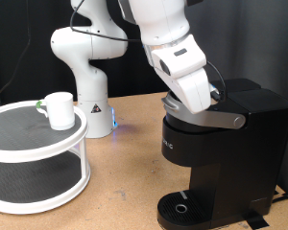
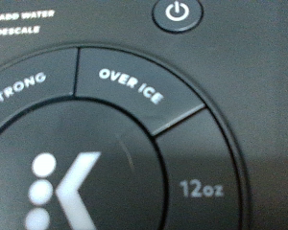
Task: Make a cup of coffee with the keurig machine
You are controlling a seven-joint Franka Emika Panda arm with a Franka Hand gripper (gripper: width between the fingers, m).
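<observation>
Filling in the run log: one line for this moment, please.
gripper: not visible, arm down on keurig machine lid | wrist view: top buttons close up | cup: on white tiered stand

White Panda arm (image 1: 173, 57) angled down onto silver-trimmed lid of black keurig machine (image 1: 216, 153) — gripper hidden against lid. White cup (image 1: 60, 109) on top shelf of 2-tier round white rack (image 1: 34, 158), exterior view's left — well apart from machine.

The keurig machine (image 1: 216, 144) looks like matt black plastic, its lid trimmed in a silver-grey satin band, and its button panel (image 2: 134, 144) is smooth with white lettering. The cup (image 1: 60, 110) is glossy white ceramic; the tabletop (image 1: 125, 182) looks like matt brown wood.
</observation>
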